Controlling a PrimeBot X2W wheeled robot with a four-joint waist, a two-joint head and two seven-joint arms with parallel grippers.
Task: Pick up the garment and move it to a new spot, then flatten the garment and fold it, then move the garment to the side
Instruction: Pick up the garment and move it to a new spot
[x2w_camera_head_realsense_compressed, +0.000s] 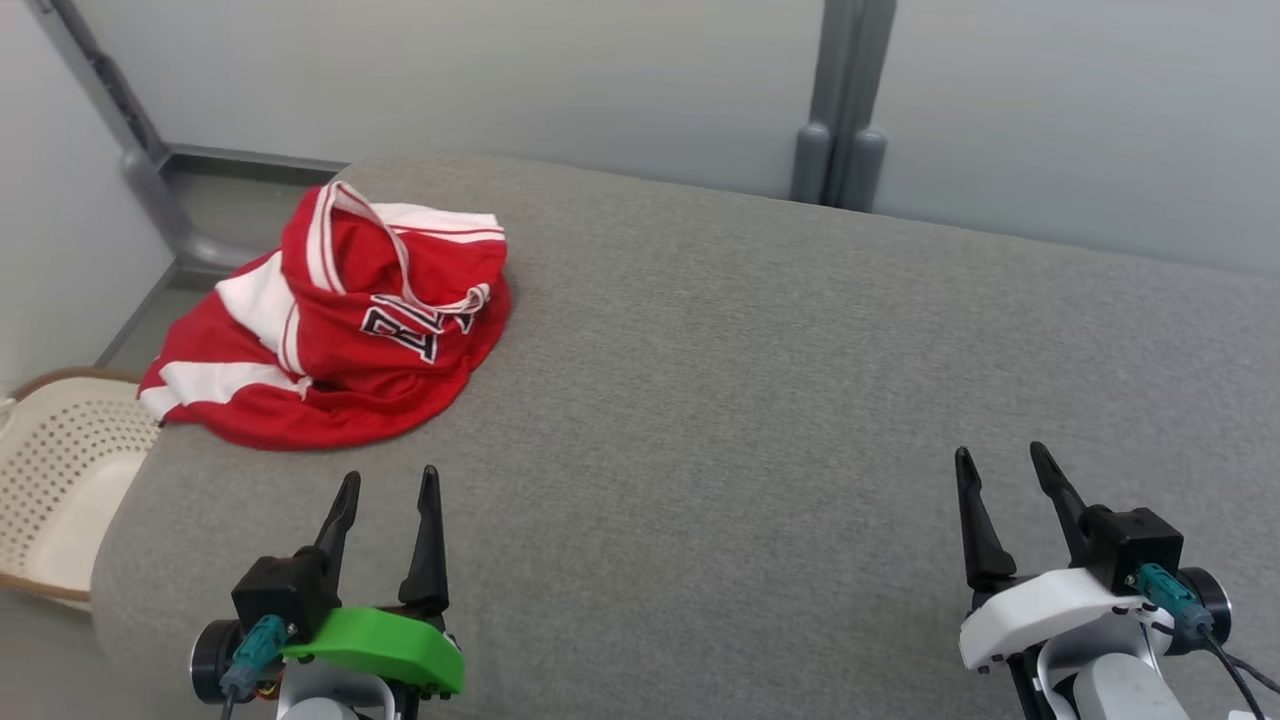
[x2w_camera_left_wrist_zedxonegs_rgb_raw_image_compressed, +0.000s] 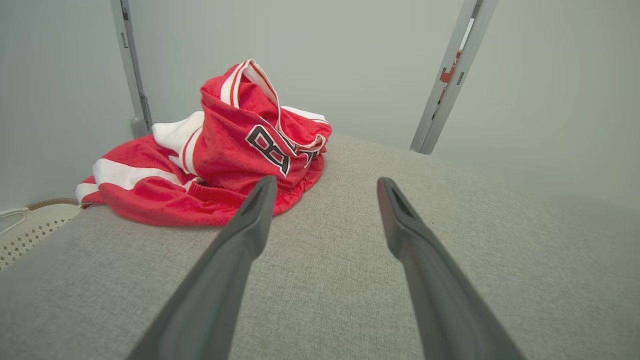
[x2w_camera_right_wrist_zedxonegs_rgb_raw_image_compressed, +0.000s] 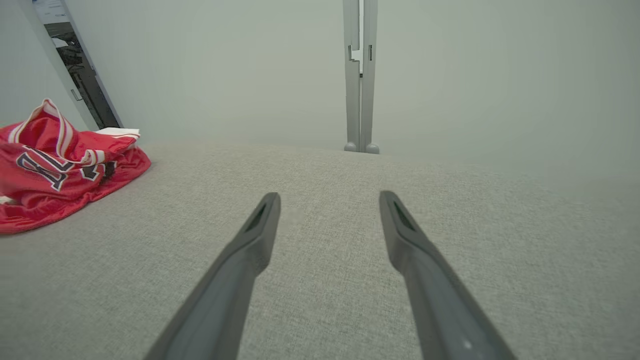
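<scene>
Left gripper (x2w_camera_head_realsense_compressed: 388, 480), two long dark fingers on a green-capped wrist, is sitting over the near left part of the broad grey fabric-covered surface (x2w_camera_head_realsense_compressed: 750, 400). Its jaws are standing wide apart and gripping nothing. Right gripper (x2w_camera_head_realsense_compressed: 1000, 452), the same dark fingers on a white-capped wrist, is waiting over the near right part of that surface. It is released too, with bare grey fabric showing between its fingers in the right wrist view.

Off the surface's left edge and lower down, a cream perforated plastic basket with a brown rim (x2w_camera_head_realsense_compressed: 60, 450) is standing. Its holed wall and pale floor are showing, and its right side is hiding behind the surface's rounded edge.

Now the crumpled red-and-white mesh jersey garment with black lettering (x2w_camera_head_realsense_compressed: 340, 320): it is lying in a loose heap on the far left part of the surface, one striped band sticking up at the top. Its lowest folds are reaching the left edge, just above the basket. It is lying ahead of the left gripper's fingertips and slightly to their left, with a strip of grey fabric separating them, so nothing is touching. From the right gripper it is lying well apart, across the surface's width.
</scene>
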